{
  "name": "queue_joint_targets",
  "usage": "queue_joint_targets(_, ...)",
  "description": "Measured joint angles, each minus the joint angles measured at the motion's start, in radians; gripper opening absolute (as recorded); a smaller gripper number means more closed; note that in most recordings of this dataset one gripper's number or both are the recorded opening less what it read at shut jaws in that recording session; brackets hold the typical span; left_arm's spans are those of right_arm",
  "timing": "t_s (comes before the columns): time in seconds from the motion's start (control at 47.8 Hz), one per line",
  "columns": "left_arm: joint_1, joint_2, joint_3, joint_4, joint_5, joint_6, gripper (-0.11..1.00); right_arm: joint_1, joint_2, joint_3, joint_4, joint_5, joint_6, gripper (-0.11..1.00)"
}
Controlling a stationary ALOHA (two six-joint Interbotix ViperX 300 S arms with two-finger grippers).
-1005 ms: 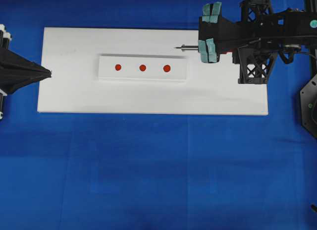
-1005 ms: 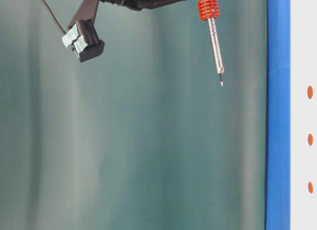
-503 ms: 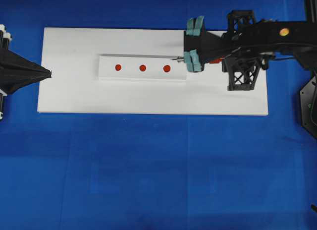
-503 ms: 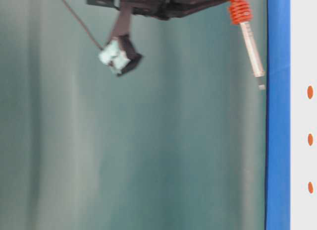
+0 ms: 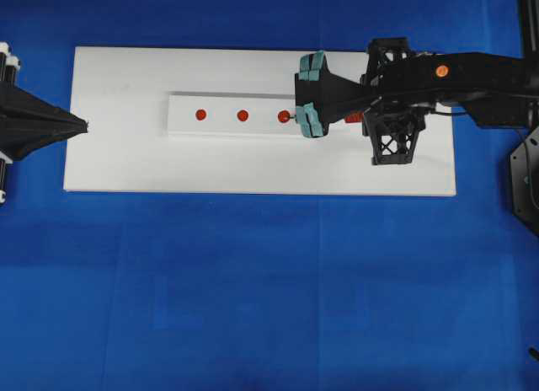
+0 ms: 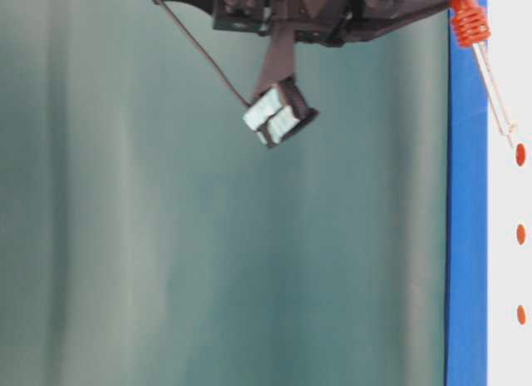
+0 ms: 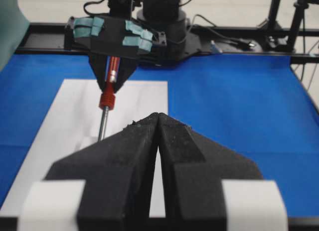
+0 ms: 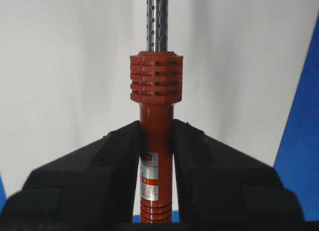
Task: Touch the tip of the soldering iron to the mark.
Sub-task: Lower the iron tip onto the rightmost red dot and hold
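Between my right gripper's clenched jaws sits the soldering iron, its shaft slanting down toward the raised white strip. Its tip seems at the edge of the mark; contact I cannot confirm. My left gripper idles closed, empty, well apart.

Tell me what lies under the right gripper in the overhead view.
The right gripper covers the right end of the raised white strip and most of the soldering iron. Only a bit of its red handle and its tip show, the tip at the rightmost red dot. Whether they touch cannot be told.
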Motion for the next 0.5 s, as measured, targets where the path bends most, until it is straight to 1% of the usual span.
queue_joint_targets(0.503, 0.0, 0.0, 0.005, 0.002, 0.0, 0.0, 0.0, -0.008, 0.017, 0.0, 0.0, -0.006, 0.002, 0.06)
